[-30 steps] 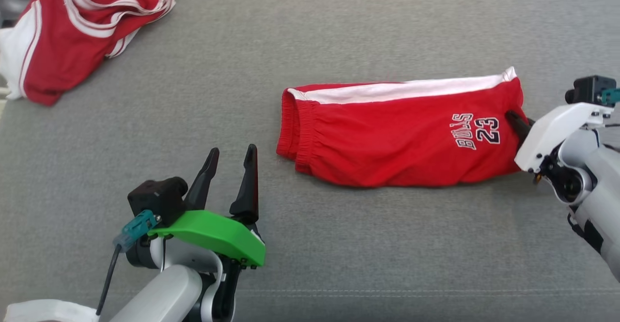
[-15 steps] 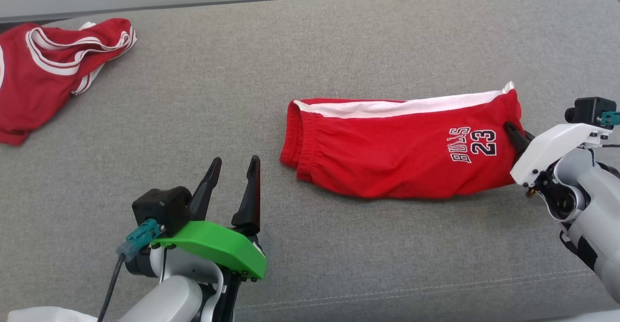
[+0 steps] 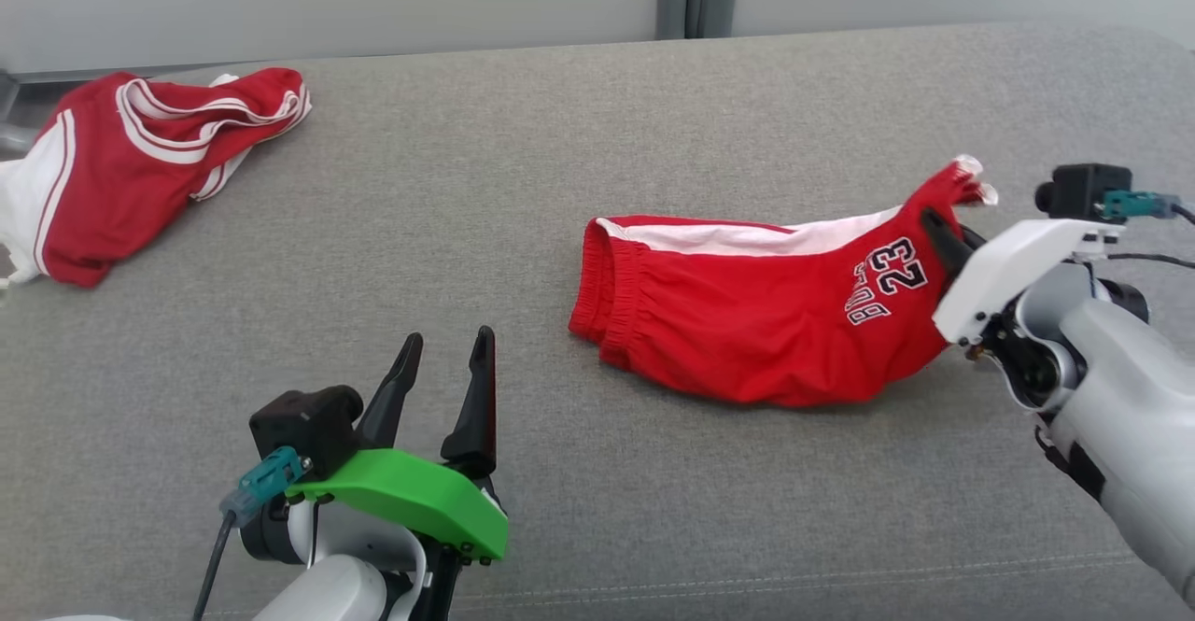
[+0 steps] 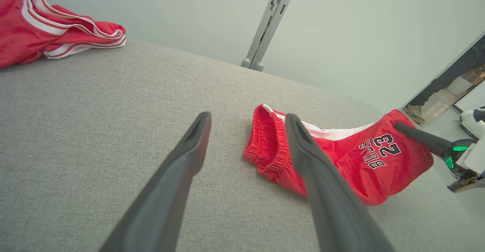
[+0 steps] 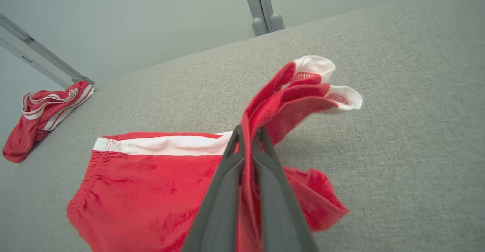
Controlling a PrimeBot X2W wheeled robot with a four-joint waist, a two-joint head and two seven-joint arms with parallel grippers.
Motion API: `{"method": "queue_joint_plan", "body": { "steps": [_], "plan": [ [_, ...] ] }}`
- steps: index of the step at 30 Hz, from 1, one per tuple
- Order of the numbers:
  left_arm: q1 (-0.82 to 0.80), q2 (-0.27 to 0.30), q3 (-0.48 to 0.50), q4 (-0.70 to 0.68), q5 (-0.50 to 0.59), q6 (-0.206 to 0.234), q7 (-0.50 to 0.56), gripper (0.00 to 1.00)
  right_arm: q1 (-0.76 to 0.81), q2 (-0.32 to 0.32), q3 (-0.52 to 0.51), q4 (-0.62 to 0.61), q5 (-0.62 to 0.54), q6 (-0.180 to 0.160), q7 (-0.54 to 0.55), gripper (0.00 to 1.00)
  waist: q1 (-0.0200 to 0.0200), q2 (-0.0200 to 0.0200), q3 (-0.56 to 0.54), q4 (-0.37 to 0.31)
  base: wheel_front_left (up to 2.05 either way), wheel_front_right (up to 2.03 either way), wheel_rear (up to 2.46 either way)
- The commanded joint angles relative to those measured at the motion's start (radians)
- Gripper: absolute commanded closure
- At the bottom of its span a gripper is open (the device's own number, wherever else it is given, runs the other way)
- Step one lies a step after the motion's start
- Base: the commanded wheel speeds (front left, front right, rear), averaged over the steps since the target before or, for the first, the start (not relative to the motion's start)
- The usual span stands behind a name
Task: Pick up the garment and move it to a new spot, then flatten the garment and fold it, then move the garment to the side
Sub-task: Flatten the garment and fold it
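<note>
On grey cushion (image 3: 560, 182), right end effector (image 5: 246, 132) pinches raised shorts (image 3: 747, 322); left end effector (image 3: 446, 345) gapes.

Shorts (image 3: 747, 341) are soft red cloth with a slight sheen, the cushion (image 3: 560, 154) is covered in rough matt grey weave, and my fingers (image 4: 182, 168) look like matt dark plastic.
</note>
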Motion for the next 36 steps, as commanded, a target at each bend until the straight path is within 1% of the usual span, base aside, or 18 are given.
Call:
{"method": "queue_joint_plan", "body": {
  "steps": [1,10,17,23,27,35,36],
  "plan": [
    [0.014,0.0,0.004,-0.002,-0.007,-0.003,-0.007,0.0,-0.018,0.016,0.004,0.002,-0.017,0.0,0.007,1.0,0.0,0.0,-0.012,0.016,0.0,0.0,0.0],
    [0.018,-0.022,0.001,0.007,-0.02,-0.019,-0.019,0.0,-0.092,0.148,0.016,0.033,-0.116,0.0,0.059,1.0,0.0,0.0,-0.029,0.072,0.0,0.0,0.0],
    [0.007,-0.041,-0.005,0.018,-0.021,-0.031,-0.026,0.0,-0.083,0.238,0.021,0.087,-0.176,0.0,0.095,1.0,0.0,0.0,-0.021,0.125,0.0,0.0,0.0],
    [-0.013,-0.057,-0.013,0.033,-0.018,-0.043,-0.027,0.0,-0.089,0.292,0.013,0.173,-0.213,0.0,0.11,1.0,0.0,0.0,-0.003,0.166,0.0,0.0,0.0],
    [-0.026,-0.07,-0.02,0.043,-0.016,-0.05,-0.029,0.0,-0.099,0.317,0.011,0.229,-0.231,0.0,0.114,1.0,0.0,0.0,0.006,0.187,0.0,0.0,0.0],
    [-0.029,-0.081,-0.017,0.063,-0.022,-0.058,-0.035,0.0,-0.109,0.35,0.018,0.282,-0.247,0.0,0.109,1.0,0.0,0.0,0.009,0.198,0.0,0.0,0.0],
    [-0.029,-0.082,-0.017,0.065,-0.022,-0.058,-0.035,0.0,-0.11,0.353,0.019,0.286,-0.249,0.0,0.106,0.85,0.0,0.0,0.009,0.197,0.0,0.0,0.0]
  ]
}}
